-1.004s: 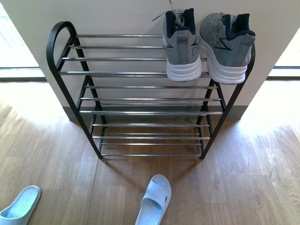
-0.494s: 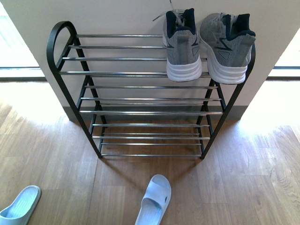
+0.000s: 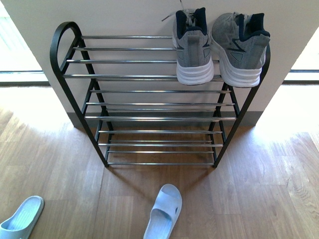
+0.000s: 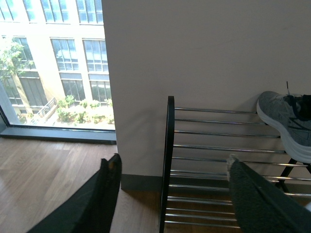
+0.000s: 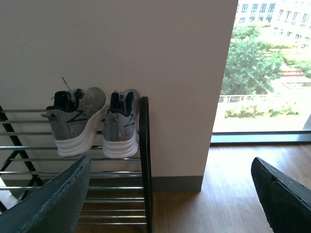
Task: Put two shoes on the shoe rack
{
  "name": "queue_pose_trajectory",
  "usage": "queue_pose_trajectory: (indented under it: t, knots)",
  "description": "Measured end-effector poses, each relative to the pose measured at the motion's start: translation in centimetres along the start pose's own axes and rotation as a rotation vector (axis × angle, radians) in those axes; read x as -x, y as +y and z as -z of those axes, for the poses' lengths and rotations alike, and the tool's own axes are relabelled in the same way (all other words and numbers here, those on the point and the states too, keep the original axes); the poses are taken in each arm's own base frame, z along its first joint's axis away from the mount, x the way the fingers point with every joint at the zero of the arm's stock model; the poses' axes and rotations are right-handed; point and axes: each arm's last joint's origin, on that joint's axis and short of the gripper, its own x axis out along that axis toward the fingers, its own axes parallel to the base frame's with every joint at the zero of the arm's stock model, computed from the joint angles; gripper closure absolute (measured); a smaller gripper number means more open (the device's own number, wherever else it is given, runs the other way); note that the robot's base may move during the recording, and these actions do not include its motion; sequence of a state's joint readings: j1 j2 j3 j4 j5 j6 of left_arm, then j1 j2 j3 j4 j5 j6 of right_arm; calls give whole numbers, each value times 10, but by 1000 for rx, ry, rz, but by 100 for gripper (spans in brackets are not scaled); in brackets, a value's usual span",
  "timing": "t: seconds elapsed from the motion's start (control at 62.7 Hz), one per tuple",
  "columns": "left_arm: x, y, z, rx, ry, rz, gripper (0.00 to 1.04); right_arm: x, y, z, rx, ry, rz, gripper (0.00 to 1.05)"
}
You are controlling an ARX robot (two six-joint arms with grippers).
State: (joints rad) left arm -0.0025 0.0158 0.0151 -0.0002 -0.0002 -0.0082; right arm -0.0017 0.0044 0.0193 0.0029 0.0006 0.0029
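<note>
Where the pale wall (image 3: 124, 15) meets the wooden floor (image 3: 259, 189), a black metal shoe rack with thin chrome bars (image 3: 124, 76) stands square against it. On its top tier, at the right end, sit a grey knit sneaker with a white sole and dark collar (image 3: 192, 47) and its matching twin (image 3: 238, 47) — side by side, heels toward the room, toes at the wall. A pale blue rubber slide (image 3: 163, 211) lies on the floor just in front of the rack's middle. A 2nd pale blue slide (image 3: 21, 216) lies well apart at the far left, partly cut off at the edge. The left gripper (image 4: 173, 162) is spread wide and grips nothing; the right gripper (image 5: 171, 165) — wider still — is empty too, each facing the rack.
</note>
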Motion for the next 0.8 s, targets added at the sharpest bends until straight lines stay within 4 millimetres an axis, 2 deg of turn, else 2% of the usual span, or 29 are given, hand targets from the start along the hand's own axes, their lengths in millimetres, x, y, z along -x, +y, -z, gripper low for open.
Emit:
queue_pose_trajectory:
  t: [0.175,0.239,0.797]
  knots:
    - [0,0,0,-2,0,0,8,0,0,0,0,0,0,9]
    - [0,0,0,-2,0,0,10,0,0,0,0,0,0,9]
    - [0,0,0,-2,0,-3,9,0,0,0,0,1,-4,9]
